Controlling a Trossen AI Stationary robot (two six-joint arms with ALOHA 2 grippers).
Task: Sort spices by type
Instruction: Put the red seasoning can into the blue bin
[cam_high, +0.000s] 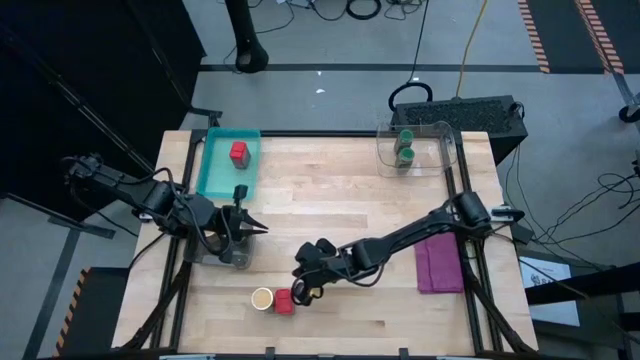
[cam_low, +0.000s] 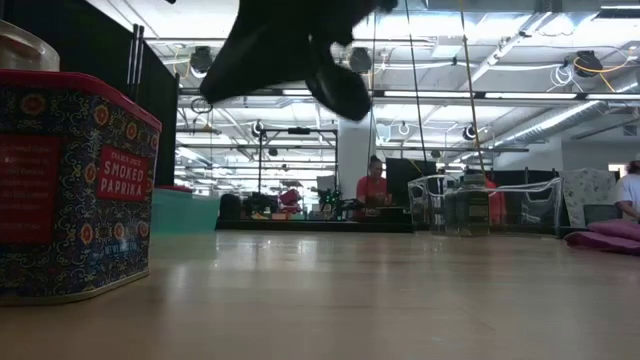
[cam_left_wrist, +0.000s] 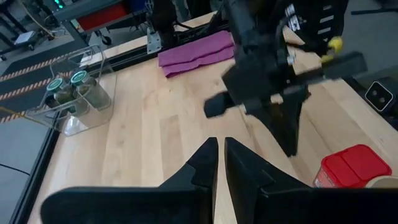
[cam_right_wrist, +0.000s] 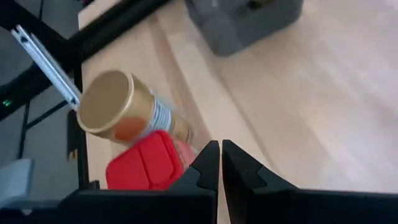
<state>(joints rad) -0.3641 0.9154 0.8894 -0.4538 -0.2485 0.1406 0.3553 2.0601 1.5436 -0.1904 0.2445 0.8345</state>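
Left gripper (cam_high: 257, 231): my fingers (cam_left_wrist: 205, 163) are together with only a slit between them, nothing in them; it hangs over the bench near the left edge, about mid-depth, tips pointing toward the middle.
Right gripper (cam_high: 297, 293): my fingers (cam_right_wrist: 208, 163) are pressed together and empty; it hovers near the front edge, left of centre, just beside the front red tin.
Front red tin (cam_high: 284, 301): stands on the bench near the front edge, red lid up; the low view reads "smoked paprika" on its side (cam_low: 70, 190).
Tan jar (cam_high: 263, 298): touching or nearly touching the front red tin on its left-edge side; cream top faces up in the high view. In the right wrist view it looks tilted (cam_right_wrist: 127, 115), but I cannot tell if that is the camera's angle.
Second red tin (cam_high: 239, 152): sits inside the teal tray (cam_high: 212, 172), toward the tray's far end; the tray lies at the far left corner of the bench.
Green-lidded jars (cam_high: 405, 148): two, side by side in a clear bin (cam_high: 440, 150) at the far edge, right of centre.
Purple cloth (cam_high: 438, 264): folded, lying flat along the right edge, well apart from both grippers.
Small container (cam_high: 235, 258): under my left arm near the left edge; I cannot make out what it holds.
Room beyond: a person (cam_low: 372, 188) in red sits past the far edge.
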